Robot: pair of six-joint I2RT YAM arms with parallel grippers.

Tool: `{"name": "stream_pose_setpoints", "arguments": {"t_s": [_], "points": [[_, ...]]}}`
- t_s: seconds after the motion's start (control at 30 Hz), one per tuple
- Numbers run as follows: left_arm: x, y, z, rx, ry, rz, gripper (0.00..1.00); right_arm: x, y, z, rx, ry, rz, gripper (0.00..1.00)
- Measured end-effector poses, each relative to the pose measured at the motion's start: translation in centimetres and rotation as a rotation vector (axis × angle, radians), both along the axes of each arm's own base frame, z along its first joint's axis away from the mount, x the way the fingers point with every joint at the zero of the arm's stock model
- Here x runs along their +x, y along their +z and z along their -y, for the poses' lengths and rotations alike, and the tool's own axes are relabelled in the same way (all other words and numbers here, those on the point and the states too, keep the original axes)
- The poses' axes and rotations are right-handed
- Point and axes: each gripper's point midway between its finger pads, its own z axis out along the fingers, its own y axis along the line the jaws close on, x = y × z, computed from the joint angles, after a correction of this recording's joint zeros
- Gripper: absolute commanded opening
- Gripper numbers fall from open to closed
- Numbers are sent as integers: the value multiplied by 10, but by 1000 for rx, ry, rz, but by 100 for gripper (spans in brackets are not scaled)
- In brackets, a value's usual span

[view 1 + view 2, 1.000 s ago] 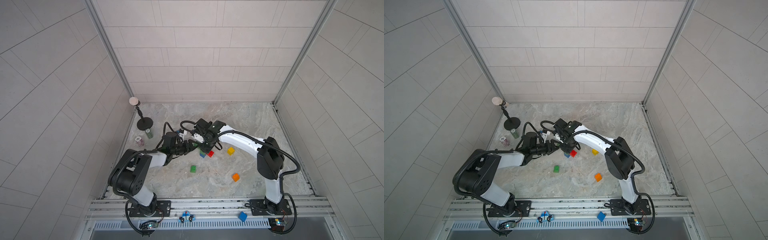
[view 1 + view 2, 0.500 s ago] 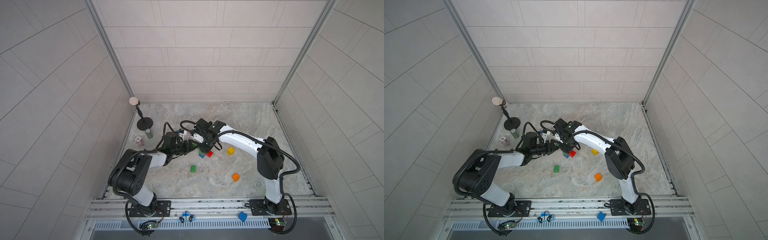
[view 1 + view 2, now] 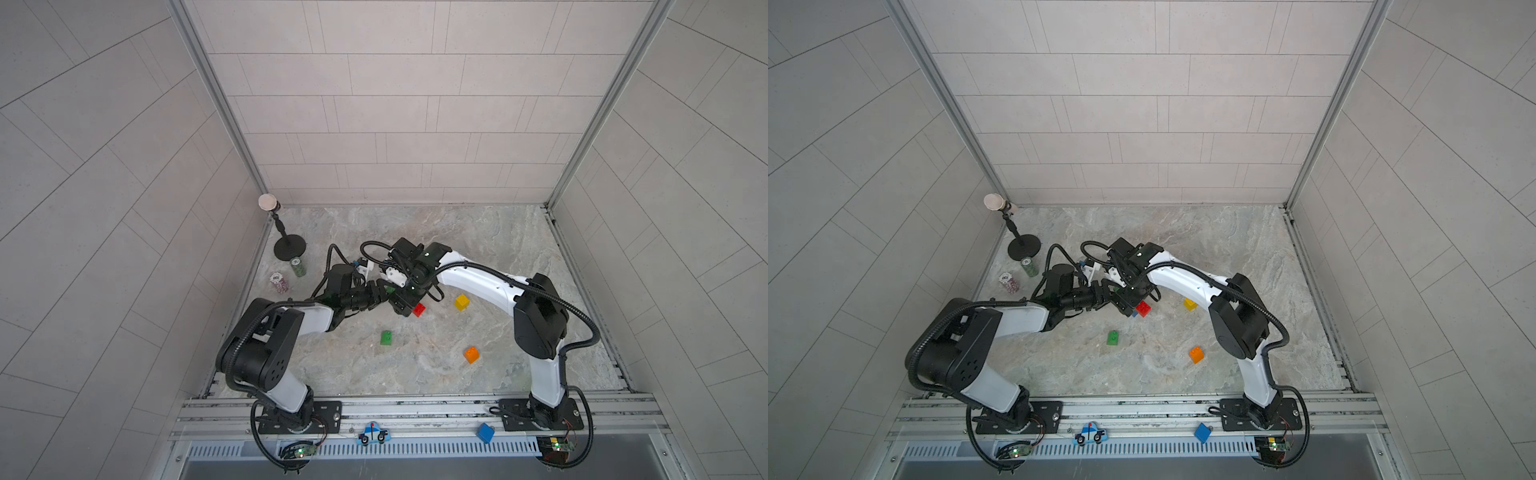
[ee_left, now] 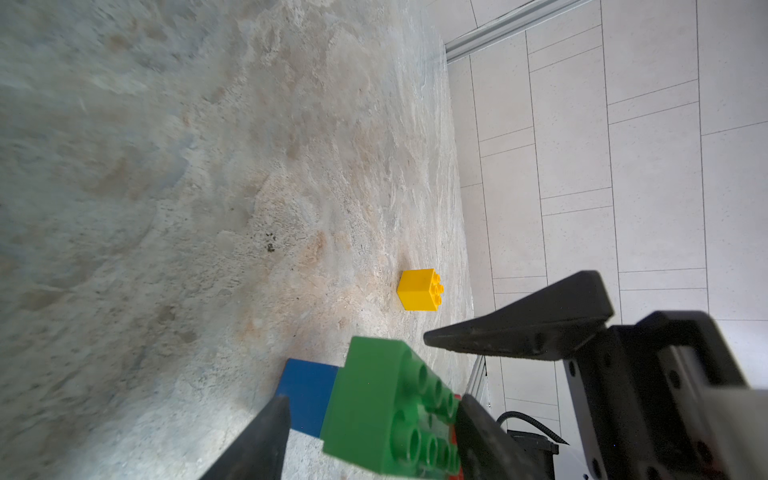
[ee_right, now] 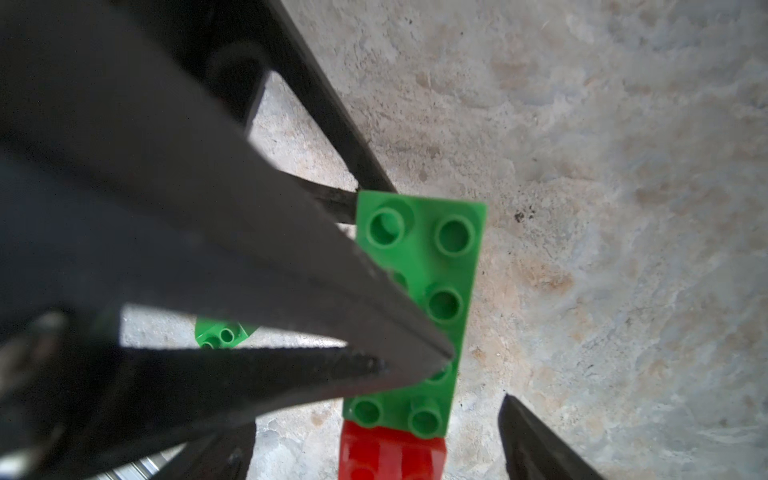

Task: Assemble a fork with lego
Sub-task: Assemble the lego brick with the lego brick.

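Clamping the green brick (image 5: 453, 266), your left claw (image 4: 374, 411) held it; your right claw (image 5: 478, 376) gaped wide. Light, stiff, slick plastic probably wanted flat-side pinching. Yellow brick (image 3: 461, 302) lay at three o'clock.

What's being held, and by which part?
Left jaws pinch the part-built fork top to bottom: one on the long green brick, one seemingly under the blue brick. Right jaws open, holding nothing.

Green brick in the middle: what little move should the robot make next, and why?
Probably lift the right fingers away, to fetch the loose yellow brick. They stand open around the long green brick, which the left fingers grip with a red brick and a blue brick attached.
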Motion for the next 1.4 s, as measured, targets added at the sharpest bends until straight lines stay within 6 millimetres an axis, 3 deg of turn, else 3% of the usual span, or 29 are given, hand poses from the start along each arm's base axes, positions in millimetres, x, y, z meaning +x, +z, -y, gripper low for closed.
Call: {"name": "stream_pose_setpoints", "arguments": {"t_s": [0.33,0.43,0.53,0.6,0.9,1.1,1.4], "points": [[0,1,0,0,0,2,73,1,30,-2,68,-4,56,94],[0,3,0,-2,0,7,73,0,44,1,96,-23,91,78],[1,6,0,-2,-2,17,72,1,57,5,124,-47,119,52],[3,7,1,-3,-2,22,71,2,62,5,134,-57,129,43],[0,8,5,-3,-17,25,68,-1,53,13,97,-86,108,20],[-1,8,6,-2,-20,27,65,-2,40,14,68,-89,78,13],[-1,7,7,1,-24,27,63,-2,25,13,41,-93,49,11]]}}
